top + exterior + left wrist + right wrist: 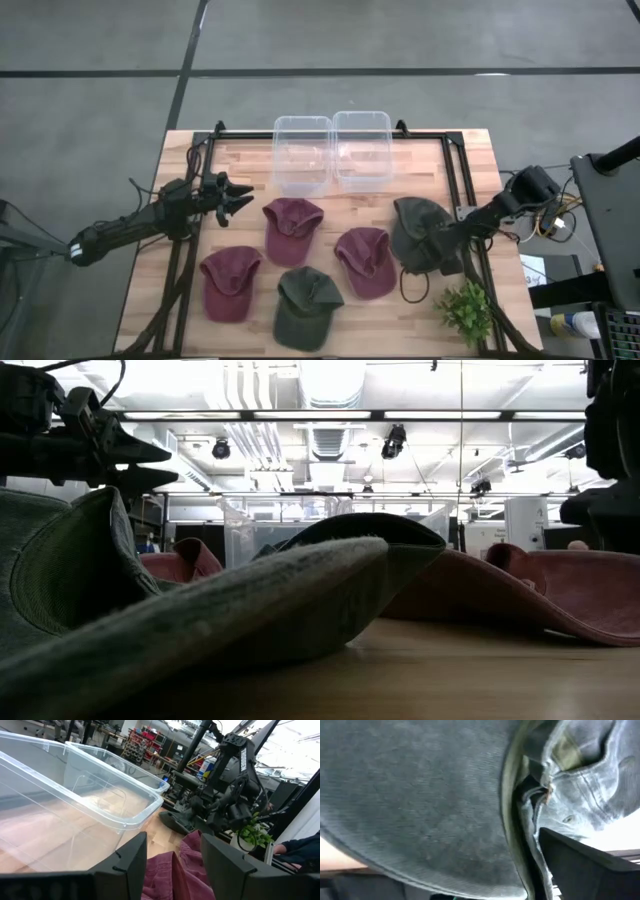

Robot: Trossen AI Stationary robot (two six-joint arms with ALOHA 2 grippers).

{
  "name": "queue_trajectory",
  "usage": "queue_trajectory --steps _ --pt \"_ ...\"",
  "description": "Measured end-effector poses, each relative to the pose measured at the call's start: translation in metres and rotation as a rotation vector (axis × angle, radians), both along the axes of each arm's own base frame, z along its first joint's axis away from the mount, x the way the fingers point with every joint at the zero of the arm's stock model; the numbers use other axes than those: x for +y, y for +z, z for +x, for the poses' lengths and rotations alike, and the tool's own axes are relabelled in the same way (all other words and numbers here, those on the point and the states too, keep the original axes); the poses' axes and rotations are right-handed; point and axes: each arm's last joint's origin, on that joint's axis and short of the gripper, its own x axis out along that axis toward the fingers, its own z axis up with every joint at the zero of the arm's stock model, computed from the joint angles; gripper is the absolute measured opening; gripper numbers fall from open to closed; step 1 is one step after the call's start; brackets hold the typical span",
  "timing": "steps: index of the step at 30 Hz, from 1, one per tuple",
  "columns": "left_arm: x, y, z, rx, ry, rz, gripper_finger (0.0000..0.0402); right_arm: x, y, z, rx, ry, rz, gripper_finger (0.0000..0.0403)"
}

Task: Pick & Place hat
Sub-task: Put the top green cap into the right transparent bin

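Five hats lie on the wooden table: three maroon ones (292, 226) (230, 282) (365, 260), a green one (305, 305) and a dark green one (418, 230) at the right. My left gripper (238, 197) hovers open just left of the far maroon hat, which shows between its fingers in the left wrist view (170, 870). My right gripper (447, 246) is closing on the dark green hat, which fills the right wrist view (420, 795). Two clear bins (302, 152) (362, 148) stand at the far edge. My right gripper closes on the dark green hat at its right-hand rim (522, 835), coming from the table's right side at a low slant. One finger (580, 865) shows beside the stitched edge; the other is hidden by the cloth. The hat is bunched up, with its left part on the table.
A small green plant (466, 310) stands at the near right corner, close to the right arm. A black frame (455, 170) runs around the work area. The green hat (250, 610) blocks most of the low view. Bare wood lies at the near right of the maroon hats.
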Motion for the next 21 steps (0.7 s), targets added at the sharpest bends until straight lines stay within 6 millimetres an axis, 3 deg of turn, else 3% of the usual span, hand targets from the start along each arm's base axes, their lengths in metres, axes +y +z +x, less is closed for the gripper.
queue_trajectory --steps 7,14,21 --pt "0.0 0.0 0.0 0.0 0.0 0.0 0.0178 0.004 0.004 0.007 -0.055 -0.046 0.005 0.017" --pt "0.0 0.0 0.0 0.0 0.0 0.0 0.0178 0.001 0.037 0.002 -0.12 -0.147 -0.01 0.0025" --pt "0.0 0.0 0.0 0.0 0.0 0.0 0.0178 -0.004 0.101 -0.006 -0.173 -0.212 -0.048 0.0017"
